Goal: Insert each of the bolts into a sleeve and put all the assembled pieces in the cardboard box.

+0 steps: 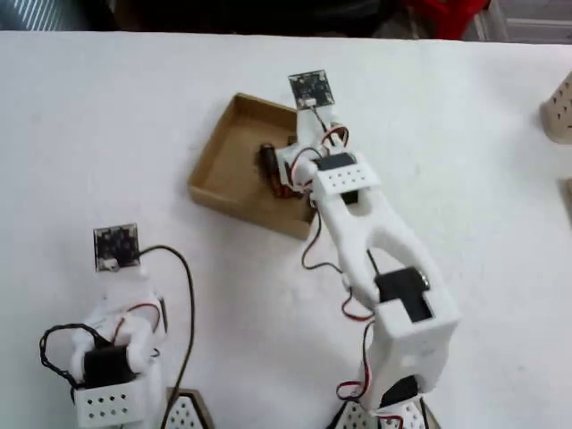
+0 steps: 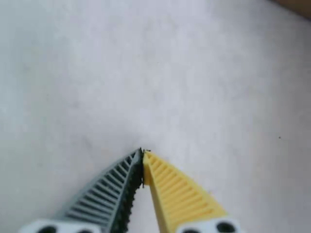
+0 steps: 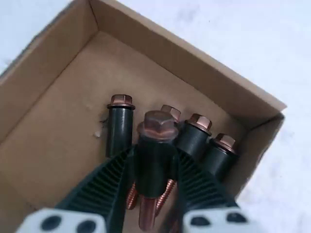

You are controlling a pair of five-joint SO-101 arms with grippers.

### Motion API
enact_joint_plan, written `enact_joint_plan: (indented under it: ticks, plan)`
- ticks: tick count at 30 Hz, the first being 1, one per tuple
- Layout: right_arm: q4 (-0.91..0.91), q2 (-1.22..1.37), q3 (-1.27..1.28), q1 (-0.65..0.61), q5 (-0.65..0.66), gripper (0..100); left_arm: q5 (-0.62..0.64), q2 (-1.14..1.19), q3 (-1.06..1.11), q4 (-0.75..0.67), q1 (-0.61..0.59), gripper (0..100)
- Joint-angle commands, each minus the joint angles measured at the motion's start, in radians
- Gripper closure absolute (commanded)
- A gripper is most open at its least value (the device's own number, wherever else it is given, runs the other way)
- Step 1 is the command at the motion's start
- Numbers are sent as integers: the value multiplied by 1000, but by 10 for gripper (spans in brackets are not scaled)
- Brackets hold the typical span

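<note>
Releasing risks sleeved bolt (image 3: pixel 156 127), clamped in right gripper (image 3: pixel 153 162), striking assembled pieces (image 3: pixel 119 128) just beneath it in cardboard box (image 3: pixel 160 43); left gripper (image 2: pixel 142 160) pinched together.

Copper bolts (image 3: pixel 158 125), black sleeves (image 3: pixel 119 136), brown box (image 3: pixel 170 46).

- This looks like a robotics lab or a hobby workshop bench rather than a room in a home.
- I work on a plain white table (image 1: pixel 134 116). My right arm (image 1: pixel 375 241) and left arm (image 1: pixel 112 357) are white plastic shells with black motors showing.
- Loose red and black wires (image 1: pixel 313 250) loop outside my right arm, and a bare circuit board (image 1: pixel 311 88) sits at its wrist.
- Small hardware is the stock here. A cardboard box (image 1: pixel 234 156) holds copper-coloured bolts (image 3: pixel 120 102) in black sleeves (image 3: pixel 119 131), and my right claw (image 3: pixel 154 158) pinches one more sleeve (image 3: pixel 153 170).
- A beige block (image 1: pixel 559 112) with rows of holes stands at the table's edge.
</note>
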Motion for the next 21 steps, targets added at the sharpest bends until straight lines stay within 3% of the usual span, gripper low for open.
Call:
enact_joint_plan:
  ticks: [1, 7, 15, 21]
  plan:
    - [-4, 48, -118, 18, -9, 981, -6, -2, 0, 5, -4, 977]
    - [1, 99, -167, 18, -9, 971, -6, -2, 0, 5, -4, 977]
    - [70, 96, -172, 15, -9, 711, -6, -2, 0, 5, -4, 977]
    - [111, -13, -164, 27, -9, 787, -6, -2, 0, 5, -4, 977]
